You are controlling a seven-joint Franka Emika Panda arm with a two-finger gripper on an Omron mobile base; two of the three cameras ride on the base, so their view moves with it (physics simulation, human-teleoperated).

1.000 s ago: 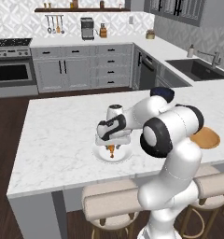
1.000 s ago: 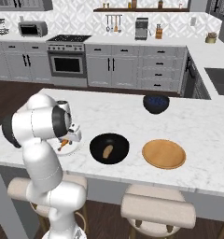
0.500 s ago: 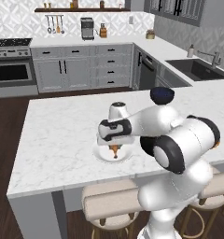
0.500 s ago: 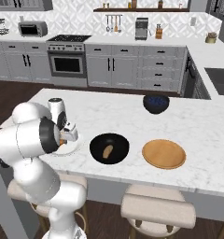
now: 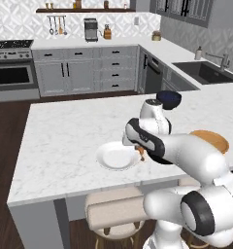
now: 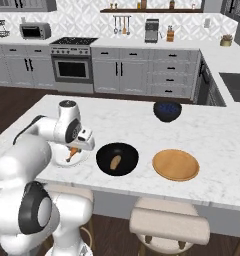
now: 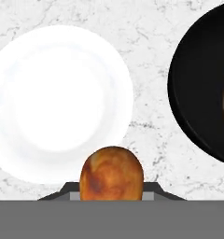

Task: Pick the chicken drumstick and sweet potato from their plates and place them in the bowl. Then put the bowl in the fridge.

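Marble island w/ white plate (image 7: 58,100) & black bowl (image 7: 205,93): pincer (image 7: 111,193) clamped on chicken drumstick (image 7: 111,173), raised betw. them.

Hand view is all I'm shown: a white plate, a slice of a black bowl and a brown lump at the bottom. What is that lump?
Observer: It is the chicken drumstick. It hangs bone end down from the gripper, by the rim of the white plate.
Visitor: And the tan bit inside the bowl?
Observer: That is the sweet potato, lying whole near the middle of the black bowl.
Visitor: Is anything else on that counter?
Observer: Yes, an orange-tan plate with nothing on it. It sits on the far side of the bowl from the white plate.
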